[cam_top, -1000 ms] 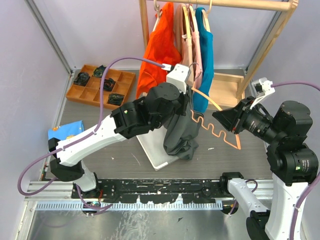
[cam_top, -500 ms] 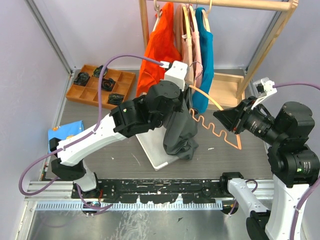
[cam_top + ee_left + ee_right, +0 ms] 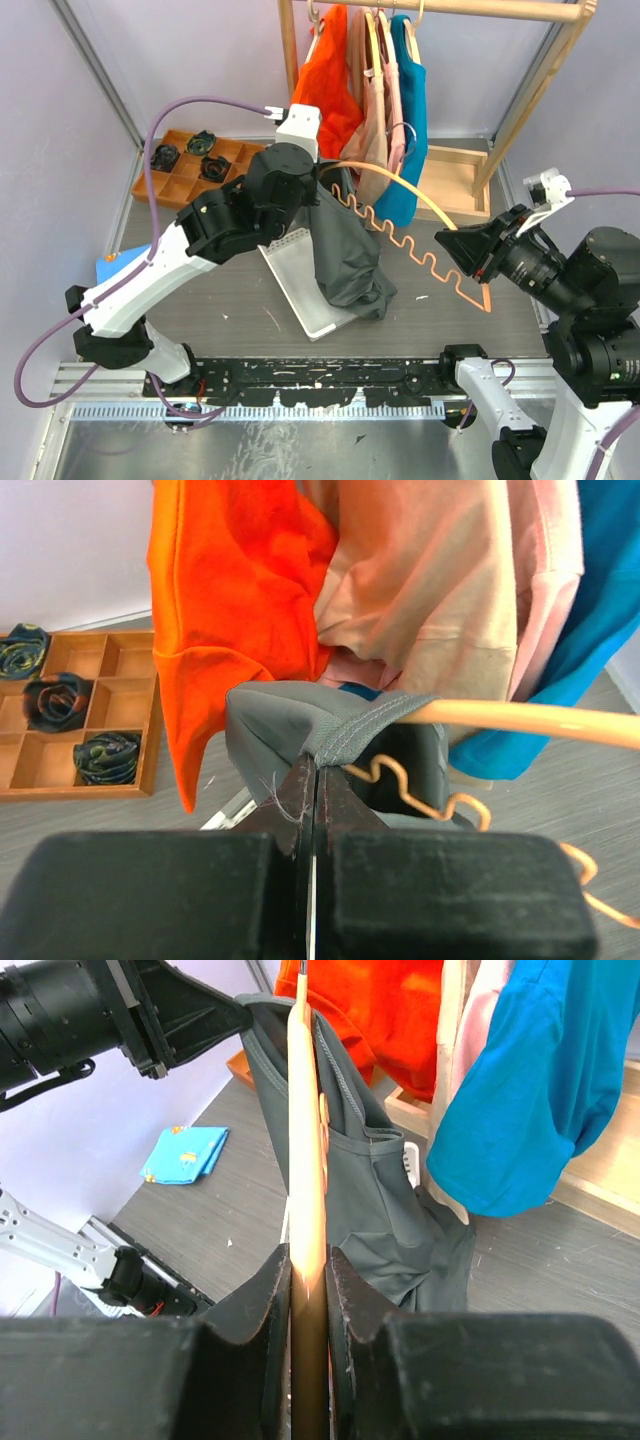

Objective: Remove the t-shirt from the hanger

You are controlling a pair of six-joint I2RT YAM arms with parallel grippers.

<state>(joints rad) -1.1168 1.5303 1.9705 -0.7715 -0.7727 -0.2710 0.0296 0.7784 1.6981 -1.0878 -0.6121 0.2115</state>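
A dark grey t-shirt hangs limp over the table, its top edge still hooked on the left tip of an orange hanger with a wavy lower bar. My left gripper is shut on the shirt's stitched hem; in the left wrist view the gripper pinches the grey fabric right by the hanger's arm. My right gripper is shut on the hanger's right end; in the right wrist view the gripper clamps the hanger, with the t-shirt draped beyond.
A wooden rack at the back holds orange, pink and teal shirts close behind the hanger. A wooden compartment tray with rolled socks sits back left. A white board lies under the shirt. A blue cloth lies at left.
My left gripper has moved up and to the left with the shirt's hem, sliding the shirt along the hanger. Most of the wavy bar now shows bare. The right gripper has shifted slightly right.
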